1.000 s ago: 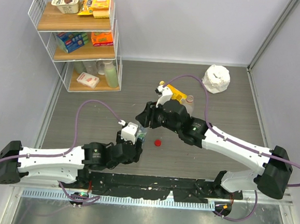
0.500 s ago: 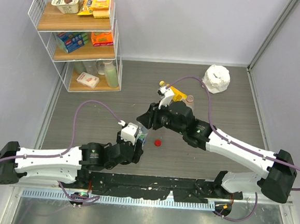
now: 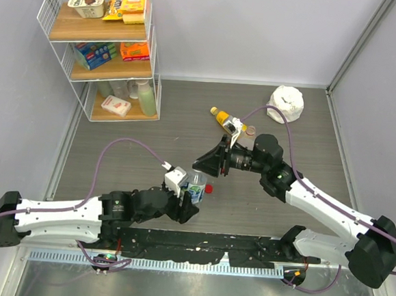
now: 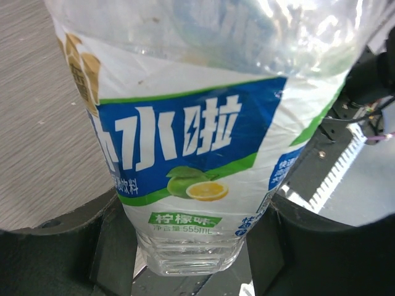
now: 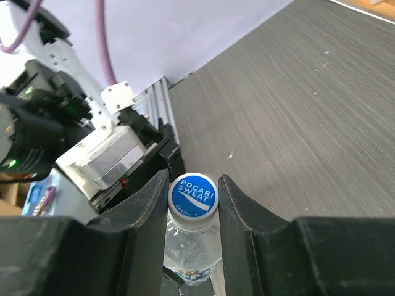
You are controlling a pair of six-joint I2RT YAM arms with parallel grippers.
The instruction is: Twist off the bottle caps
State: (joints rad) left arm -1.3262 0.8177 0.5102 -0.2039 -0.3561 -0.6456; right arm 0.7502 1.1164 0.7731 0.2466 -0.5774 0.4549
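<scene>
- Closes the right claw (image 3: 203,167) on the blue-topped cap (image 5: 193,195) within the last second: fingers apart a second ago, now pressed against both sides of the cap, plain in the right wrist view.
- Holds the blue-white labelled bottle (image 4: 185,135) clamped low on its body in the left claw (image 3: 192,197), with no change in that grip over the same second.
- Puts that bottle near the middle of the near edge of the surface (image 3: 115,148), roughly upright, a little nearer that edge and further right than a second ago.
- Shows the right arm drawn back toward the right, uncovering the yellow-orange bottle (image 3: 222,116) lying on its side toward the middle of the far edge, cap apparently still on.
- Leaves the red cap (image 3: 209,188) loose on the surface just to the right of the held bottle, where it lay a second ago; judged as one cap already off.
- Points to the twist of a second cap as the step in hand: grip set at both ends, no turning evident yet.
- Calls for a firm hold below, lest the bottle spin along with the cap; thin clear plastic, likely to dent or slip under the squeeze.
</scene>
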